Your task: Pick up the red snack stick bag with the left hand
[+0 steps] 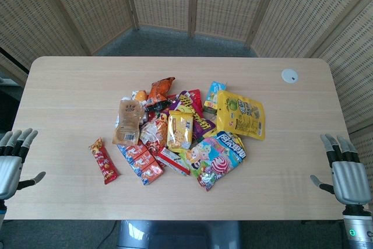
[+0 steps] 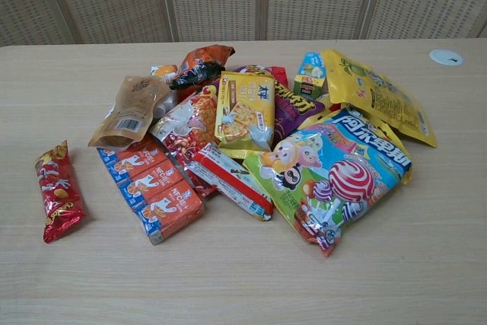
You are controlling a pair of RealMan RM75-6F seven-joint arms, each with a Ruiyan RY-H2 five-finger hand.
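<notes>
The red snack stick bag [image 1: 103,160] [image 2: 57,191] is a narrow red packet lying flat on the table, alone just left of the snack pile. My left hand [image 1: 13,161] hovers at the table's left edge, well left of the bag, its fingers spread and holding nothing. At the right edge my right hand [image 1: 345,169] is also empty, with fingers apart. Neither hand shows in the chest view.
A pile of snack packets fills the table's middle: a blue-orange juice carton pack [image 1: 141,160] closest to the red bag, a brown pouch [image 1: 129,122], a yellow cracker pack [image 1: 180,130], a lollipop bag [image 1: 217,158], a yellow bag [image 1: 242,115]. A white disc [image 1: 289,76] sits far right.
</notes>
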